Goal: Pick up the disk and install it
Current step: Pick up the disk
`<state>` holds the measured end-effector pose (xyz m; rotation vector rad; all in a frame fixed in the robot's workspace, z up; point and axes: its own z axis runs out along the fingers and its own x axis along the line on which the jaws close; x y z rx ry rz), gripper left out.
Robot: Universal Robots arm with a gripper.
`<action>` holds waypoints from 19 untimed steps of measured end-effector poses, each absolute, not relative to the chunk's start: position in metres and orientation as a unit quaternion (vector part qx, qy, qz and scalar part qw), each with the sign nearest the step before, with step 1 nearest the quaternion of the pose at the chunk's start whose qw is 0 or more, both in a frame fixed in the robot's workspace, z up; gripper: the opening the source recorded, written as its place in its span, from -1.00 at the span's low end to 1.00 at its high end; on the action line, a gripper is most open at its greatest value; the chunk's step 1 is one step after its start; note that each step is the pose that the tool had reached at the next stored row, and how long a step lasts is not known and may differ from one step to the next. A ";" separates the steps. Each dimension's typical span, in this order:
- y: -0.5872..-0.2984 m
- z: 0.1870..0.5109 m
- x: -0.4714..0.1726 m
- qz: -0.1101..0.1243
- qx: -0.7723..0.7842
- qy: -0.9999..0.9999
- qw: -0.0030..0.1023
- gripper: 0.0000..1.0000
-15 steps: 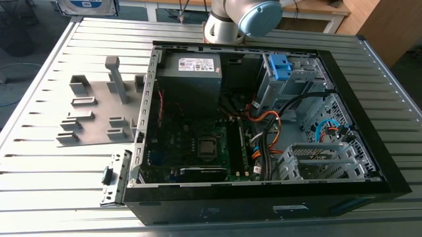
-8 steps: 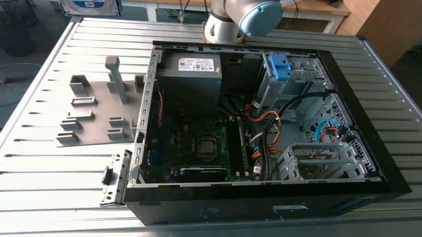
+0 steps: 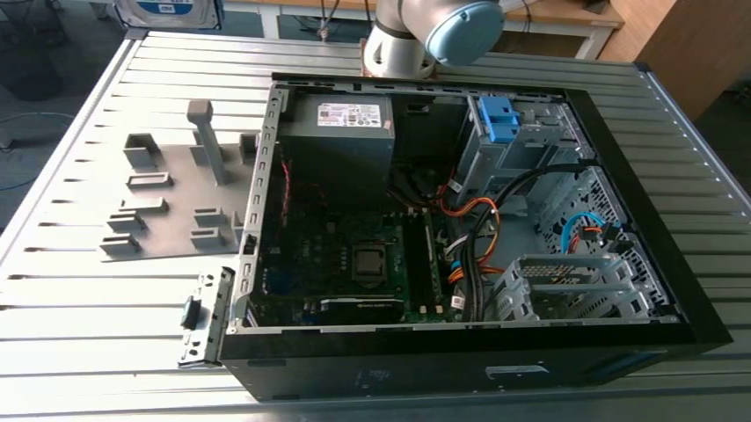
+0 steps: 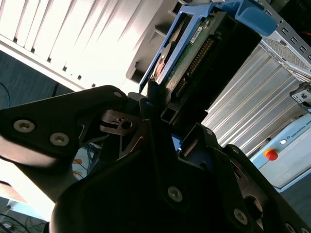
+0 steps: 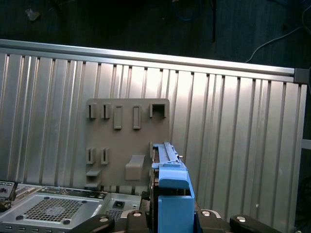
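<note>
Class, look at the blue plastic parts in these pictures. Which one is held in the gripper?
The blue bracket framing the disk, clamped in the gripper off the table. The blue latch sits on the drive cage instead.

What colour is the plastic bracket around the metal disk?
Blue. The plastic bracket shows best in the first wrist view.

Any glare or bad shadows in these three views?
Second wrist view: the table is blown out white behind the disk, and the gripper holding it is near-black. First wrist view: even light on the table, dark floor beyond. Exterior view: mild sheen on the table, computer case interior shadowed.
</note>
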<state>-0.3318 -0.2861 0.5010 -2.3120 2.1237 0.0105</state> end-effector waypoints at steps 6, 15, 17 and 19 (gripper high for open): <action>-0.286 0.501 -0.326 0.003 -0.736 0.676 0.001 -0.26; -0.286 0.501 -0.317 0.003 -0.736 0.676 0.001 -0.26; -0.286 0.501 -0.316 0.003 -0.736 0.676 0.001 -0.26; -0.286 0.501 -0.314 0.003 -0.736 0.676 0.001 -0.26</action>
